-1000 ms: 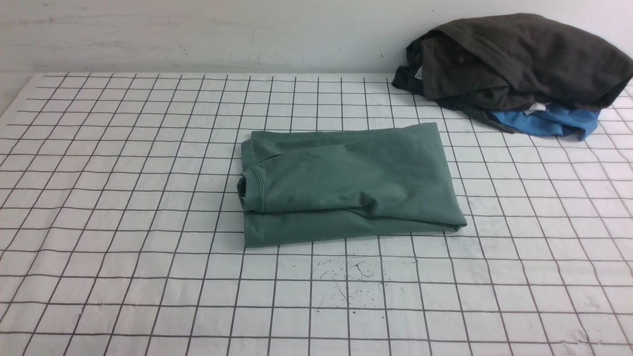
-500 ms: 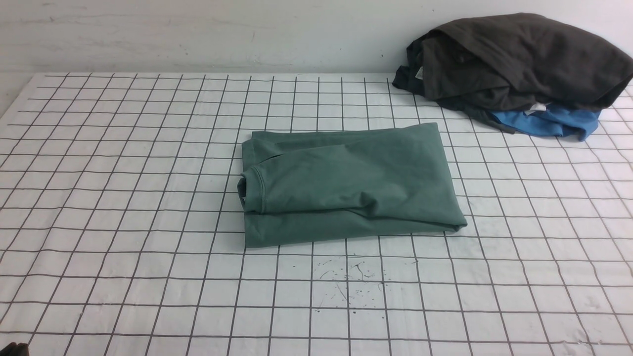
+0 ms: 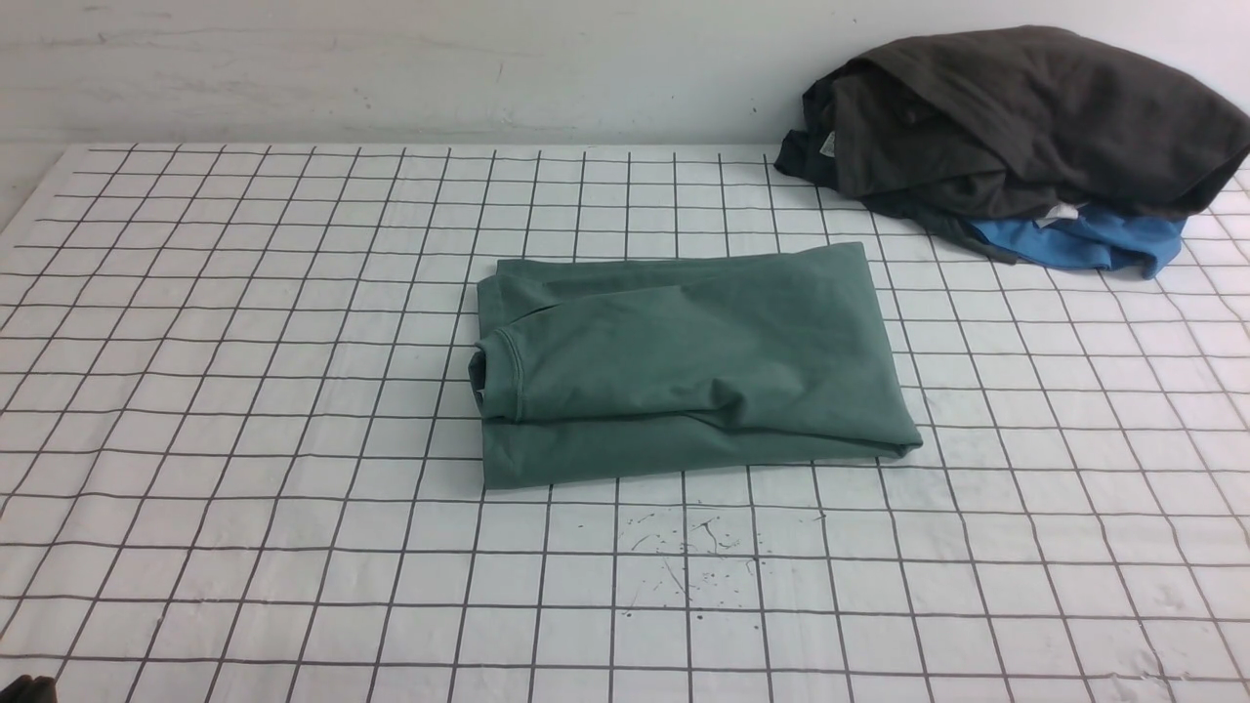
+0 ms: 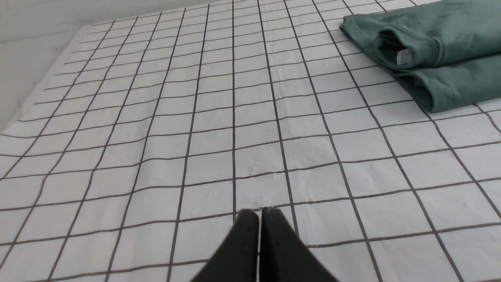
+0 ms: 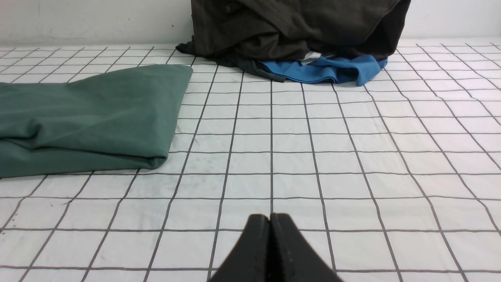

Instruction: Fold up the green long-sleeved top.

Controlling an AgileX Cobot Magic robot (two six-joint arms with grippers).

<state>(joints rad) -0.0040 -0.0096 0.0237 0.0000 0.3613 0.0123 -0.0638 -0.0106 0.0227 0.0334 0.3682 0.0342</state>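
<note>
The green long-sleeved top (image 3: 684,366) lies folded into a compact rectangle in the middle of the checked cloth, its ribbed neck at the left end. It also shows in the left wrist view (image 4: 434,51), with its white neck label (image 4: 404,57) visible, and in the right wrist view (image 5: 90,113). My left gripper (image 4: 260,213) is shut and empty, low over bare cloth well short of the top. My right gripper (image 5: 269,217) is shut and empty, also over bare cloth away from the top. Only a dark tip of the left arm (image 3: 29,689) shows in the front view.
A heap of dark grey-brown garments (image 3: 1025,117) with a bright blue garment (image 3: 1084,244) under it sits at the back right, against the white wall. It also shows in the right wrist view (image 5: 297,27). Small dark specks (image 3: 684,552) mark the cloth in front of the top.
A dark tip of the left arm has come into the bottom left corner of the front view. The top has not moved.
</note>
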